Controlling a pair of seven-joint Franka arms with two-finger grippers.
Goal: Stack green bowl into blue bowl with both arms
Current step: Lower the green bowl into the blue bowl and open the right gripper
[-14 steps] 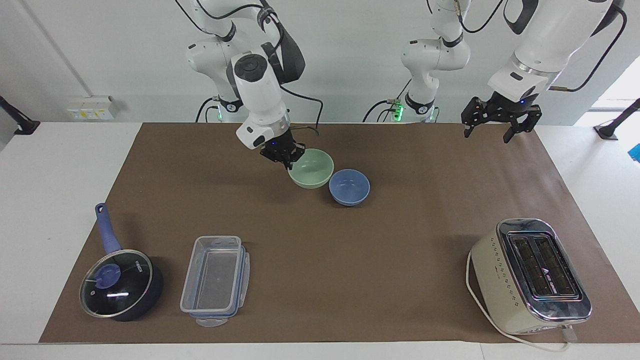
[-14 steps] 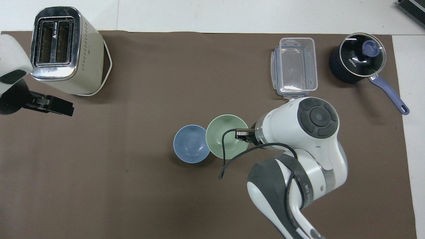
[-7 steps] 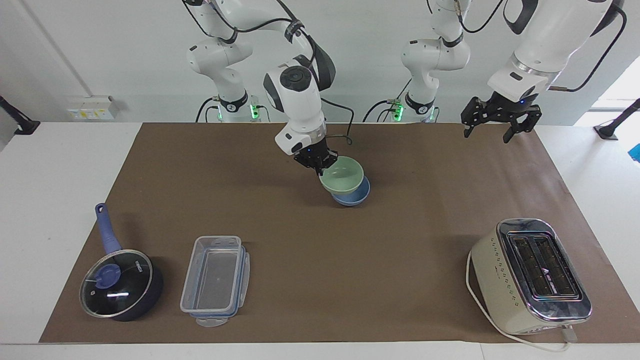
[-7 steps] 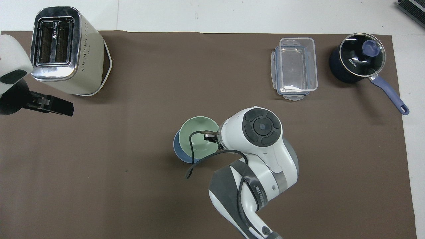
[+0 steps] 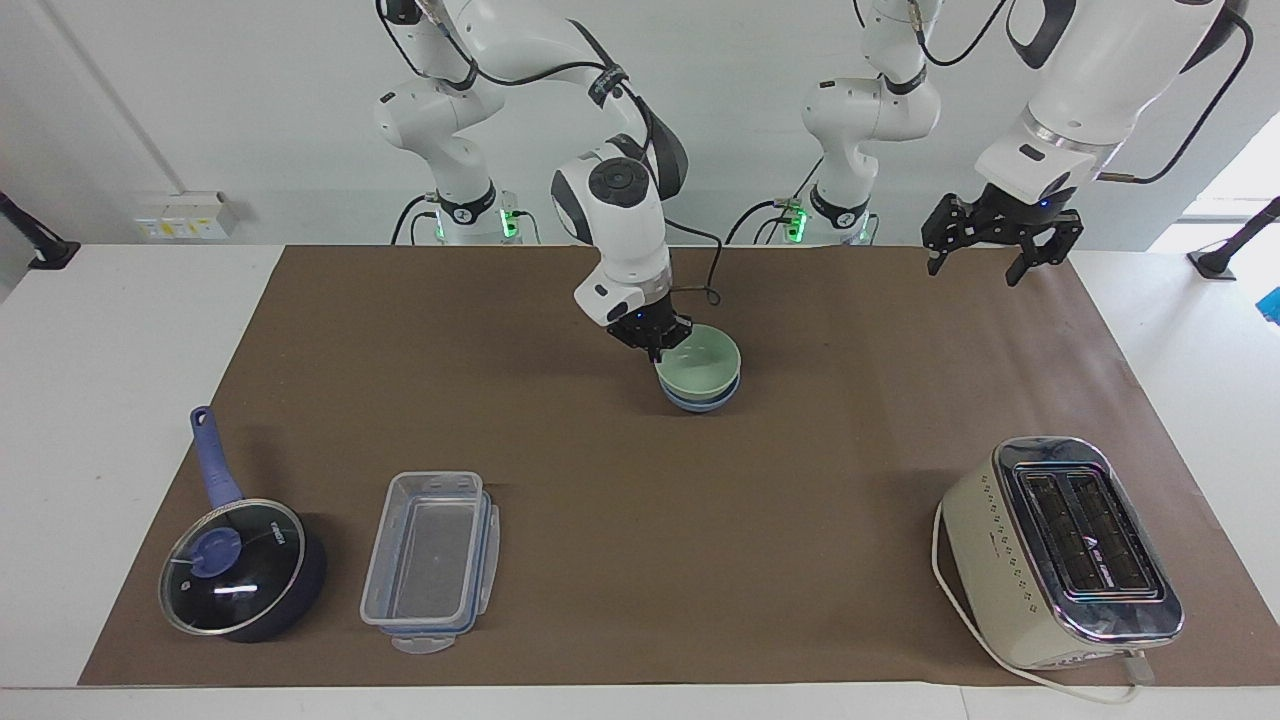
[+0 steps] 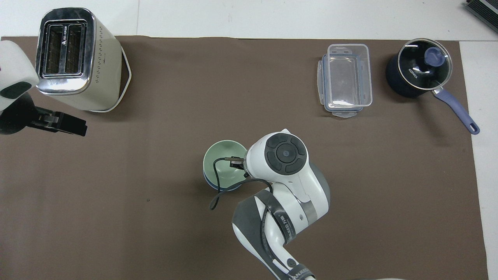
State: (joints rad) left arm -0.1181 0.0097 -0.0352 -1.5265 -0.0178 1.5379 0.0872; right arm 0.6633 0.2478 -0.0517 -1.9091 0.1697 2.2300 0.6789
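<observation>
brown mat (image 5: 560,440) over white table. green bowl (image 5: 702,365) being lowered into blue bowl (image 5: 700,403), mid-mat, rim clamped by right gripper (image 5: 657,346). left gripper (image 5: 998,245) waiting, fingers spread, above mat corner.

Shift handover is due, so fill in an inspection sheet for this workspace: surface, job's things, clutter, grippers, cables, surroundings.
Surface: brown mat on a white table.
Job's things: green bowl is being lowered into the blue bowl, mid-mat.
Clutter: toaster at the left arm's end; clear plastic container and lidded saucepan at the right arm's end; all are farther from the robots than the bowls.
Grippers: right gripper shut on the green bowl's rim; left gripper open, waiting raised over the mat's edge.
Cables: black cable loops off the right wrist over the bowls; toaster cord lies along the mat.
Surroundings: white wall, wall socket.
</observation>
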